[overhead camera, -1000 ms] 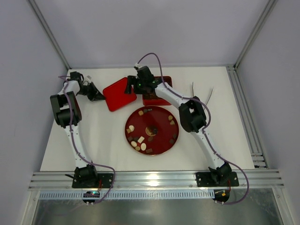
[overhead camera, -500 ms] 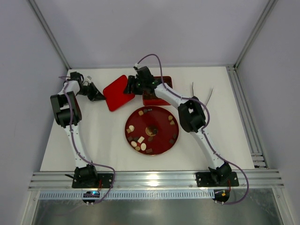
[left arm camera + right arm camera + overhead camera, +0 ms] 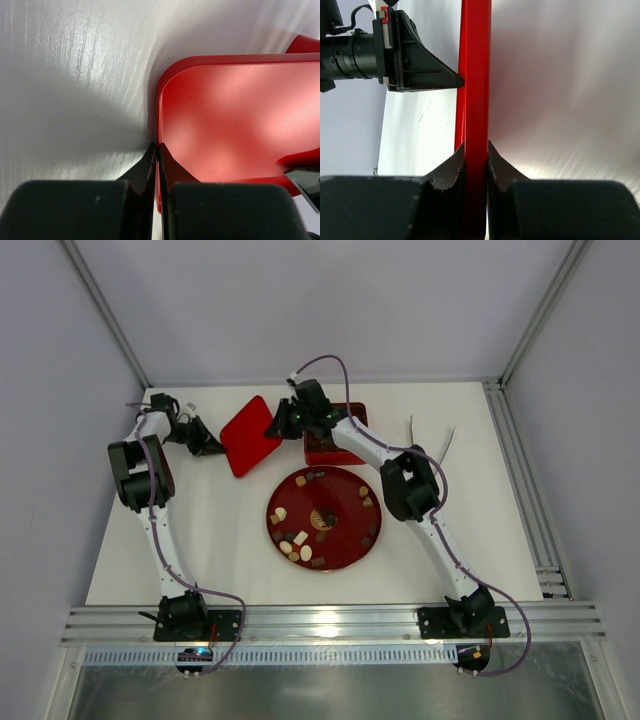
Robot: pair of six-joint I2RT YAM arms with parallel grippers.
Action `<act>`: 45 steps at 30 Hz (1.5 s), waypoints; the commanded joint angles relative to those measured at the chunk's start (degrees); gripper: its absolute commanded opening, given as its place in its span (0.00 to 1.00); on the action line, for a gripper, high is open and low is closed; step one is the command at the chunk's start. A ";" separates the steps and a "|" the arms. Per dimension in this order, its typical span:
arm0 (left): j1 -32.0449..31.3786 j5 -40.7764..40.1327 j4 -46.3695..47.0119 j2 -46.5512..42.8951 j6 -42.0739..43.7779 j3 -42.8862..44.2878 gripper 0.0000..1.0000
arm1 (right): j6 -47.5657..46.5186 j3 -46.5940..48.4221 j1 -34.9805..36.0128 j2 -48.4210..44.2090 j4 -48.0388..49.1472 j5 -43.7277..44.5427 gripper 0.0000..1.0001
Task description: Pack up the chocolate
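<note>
The chocolate (image 3: 301, 538), small dark, light brown and cream pieces, lies scattered on the round red plate (image 3: 348, 532) at the table's middle. A flat red square lid (image 3: 248, 435) sits behind the plate, held at both ends. My left gripper (image 3: 218, 447) is shut on the rim of its left edge (image 3: 159, 100), fingertips pinched together (image 3: 157, 145). My right gripper (image 3: 281, 424) is shut on the opposite edge, and the lid (image 3: 476, 75) runs edge-on between its fingers (image 3: 476, 146). The left gripper (image 3: 420, 65) shows at the lid's far end in the right wrist view.
A red box base (image 3: 347, 443) stands behind the plate, partly hidden under the right arm. The plate's centre carries a gold emblem (image 3: 321, 519). White walls and metal frame rails (image 3: 520, 470) bound the white table (image 3: 470, 510).
My right gripper has closed from open onto the lid's right edge. The lid has shifted slightly. The left gripper stays shut on the left edge.
</note>
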 commanded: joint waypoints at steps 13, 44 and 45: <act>-0.55 -7.02 -3.48 -8.96 2.24 2.16 0.54 | 3.36 -5.66 -1.95 -7.58 9.83 -2.32 0.04; -43.95 -47.09 17.26 -63.91 23.85 -26.22 0.78 | -0.33 -22.00 -9.15 -38.51 -12.31 -2.24 0.04; -45.80 -48.76 17.17 -63.82 24.74 -26.49 0.78 | -0.33 -22.44 -9.24 -39.14 -12.67 -2.24 0.04</act>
